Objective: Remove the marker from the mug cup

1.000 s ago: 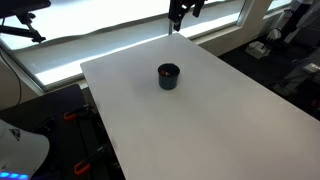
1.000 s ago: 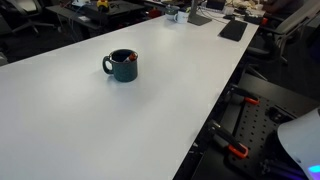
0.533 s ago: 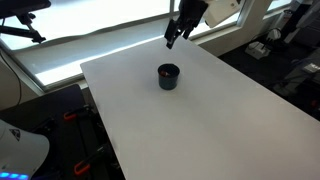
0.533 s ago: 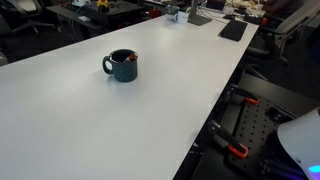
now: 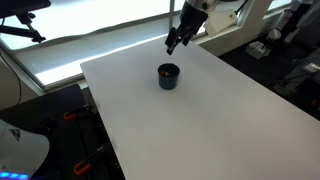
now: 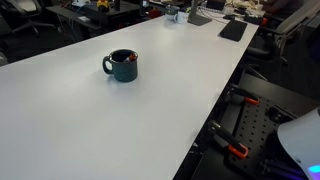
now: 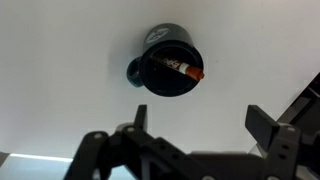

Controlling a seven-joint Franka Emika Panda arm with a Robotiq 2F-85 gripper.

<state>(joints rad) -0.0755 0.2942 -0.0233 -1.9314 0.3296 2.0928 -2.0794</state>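
The dark mug cup (image 5: 168, 76) stands on the white table, its handle to one side; it also shows in an exterior view (image 6: 122, 66) and in the wrist view (image 7: 168, 74). The white marker (image 7: 182, 68) with an orange cap lies tilted inside the cup, its tip resting at the rim. A reddish speck of it shows at the rim in an exterior view (image 6: 130, 57). My gripper (image 5: 172, 43) hangs in the air above and behind the cup, apart from it. In the wrist view its fingers (image 7: 200, 122) are spread wide and empty.
The white table (image 5: 200, 120) is long and runs far past the cup. A bright window ledge (image 5: 100, 40) runs behind it. Office clutter and black equipment (image 6: 235, 140) stand off the table's side; desks with objects (image 6: 200, 15) lie beyond its far end.
My gripper has come down and in from the upper edge of the exterior view toward the cup. The cup and marker have not moved.
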